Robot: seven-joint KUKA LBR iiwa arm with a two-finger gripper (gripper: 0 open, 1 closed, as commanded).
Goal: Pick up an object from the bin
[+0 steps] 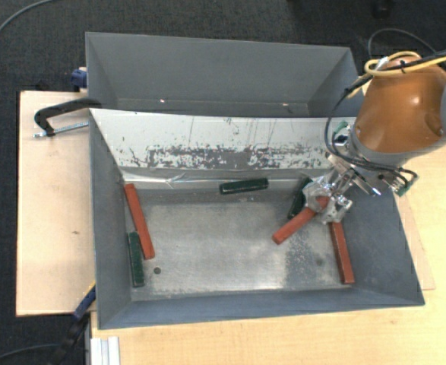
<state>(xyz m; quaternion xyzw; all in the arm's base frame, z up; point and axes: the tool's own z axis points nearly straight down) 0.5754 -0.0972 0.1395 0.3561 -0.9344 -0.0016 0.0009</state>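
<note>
Your claw (pixel 326 204) looks pinched on the end of a red stick (pixel 295 225) that slants away to its lower left. Held so far off-centre, the stick could swivel and slip free, or snag the other red stick (pixel 342 253) just below.

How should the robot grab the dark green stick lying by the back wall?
Probably at the middle of the dark green stick, from straight above, pinching across its narrow width: it lies flat and alone, lengthwise along the back wall.

Gripper (pixel 325 201) hides upper end of slanted red stick (pixel 293 226); dark speck (pixel 156 272) too small to tell
</note>
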